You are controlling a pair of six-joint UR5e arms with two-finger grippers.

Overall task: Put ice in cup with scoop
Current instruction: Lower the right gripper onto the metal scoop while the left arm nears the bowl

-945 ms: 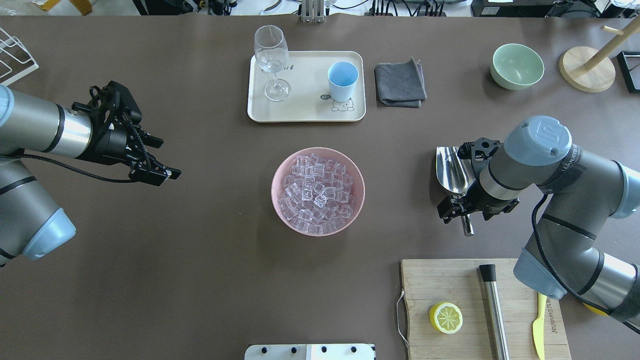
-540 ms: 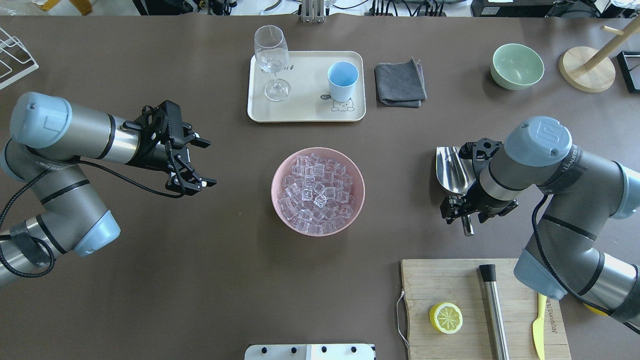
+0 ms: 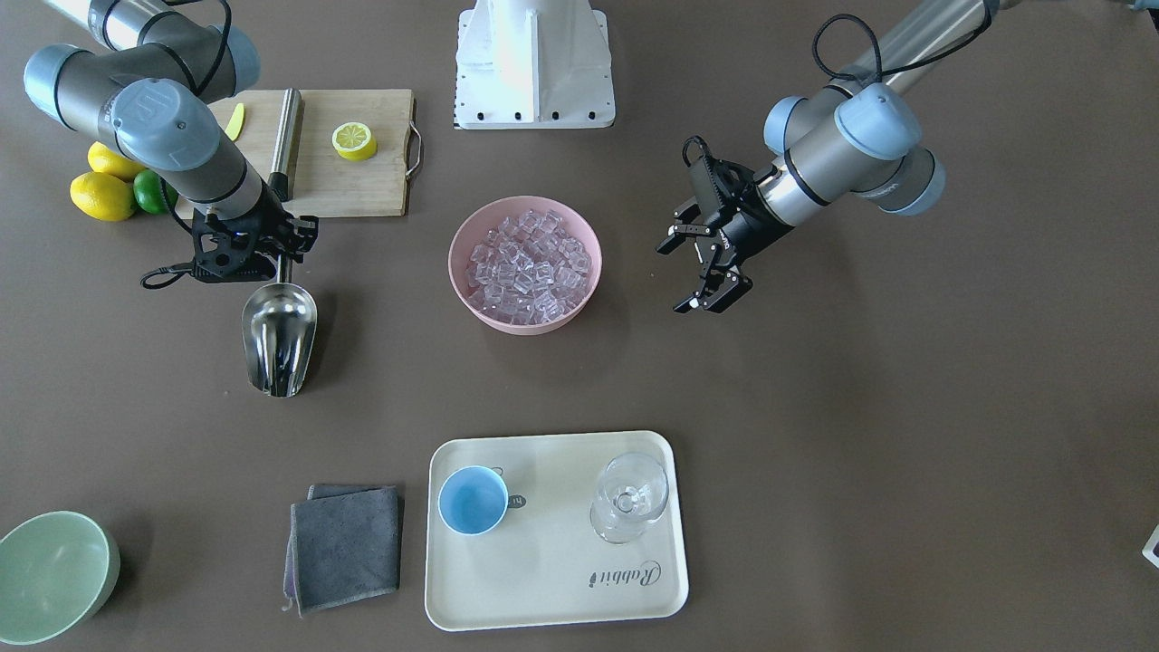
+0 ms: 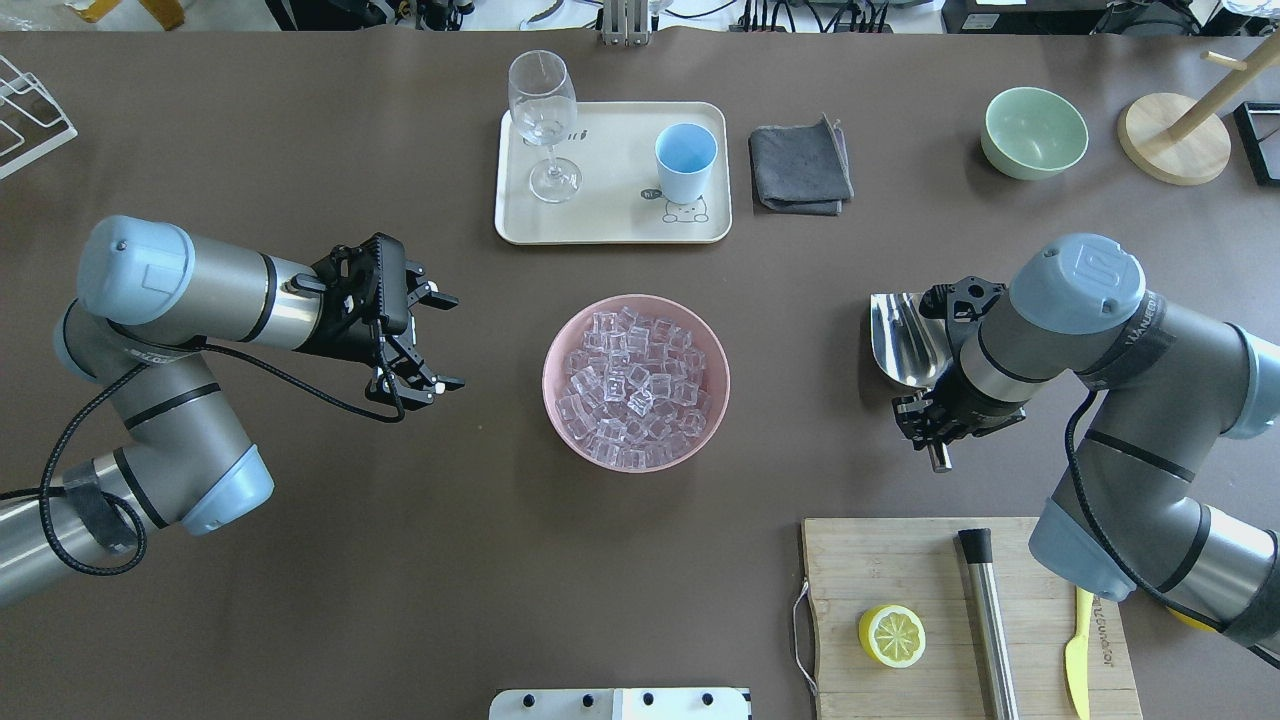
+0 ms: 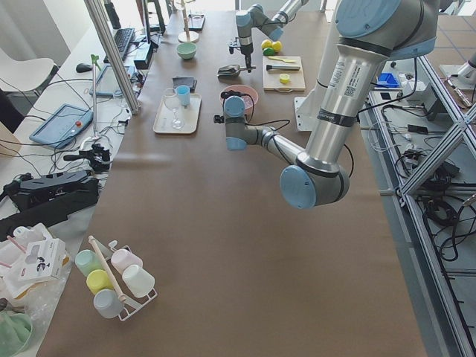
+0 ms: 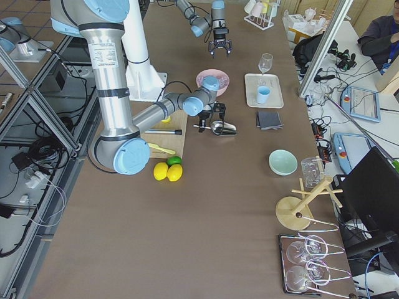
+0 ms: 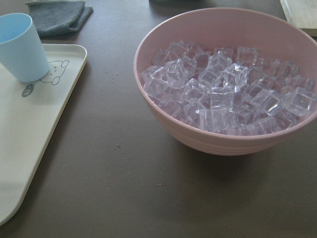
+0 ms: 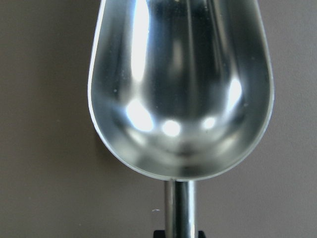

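The right gripper [image 4: 935, 428] is clamped on the thin handle of the scoop [image 4: 905, 340]. Its 2 fingers are drawn in tight against the steel, with the handle's end poking out toward the robot. The scoop sits partway between the middle of the bench [image 4: 400, 560] and its right end, with the trough facing up and its mouth pointing at the far edge. Whether it rests on the bench or hangs just above it, I cannot tell.

The left gripper [image 4: 452, 341] is spread wide and holds nothing. It hovers to the left of the pink bowl [image 4: 549, 385], fingertips aimed at the bowl and clear of its rim.

The ice [image 4: 632, 385] fills that bowl in a heap of clear cubes at the middle of the bench.

The cup [image 4: 685, 160] stands upright on the right half of the cream tray [image 4: 610, 220], which lies at the middle of the bench's far edge. A wine glass [image 4: 543, 110] stands on the tray's left half, well apart from the cup.

A grey cloth [image 4: 800, 168] lies just right of the tray, and a green bowl [image 4: 1035, 132] sits further along toward the far right corner. At the near edge on the right lies a wooden board [image 4: 870, 560] carrying 1 lemon half [image 4: 891, 635] and a steel muddler [image 4: 990, 620].
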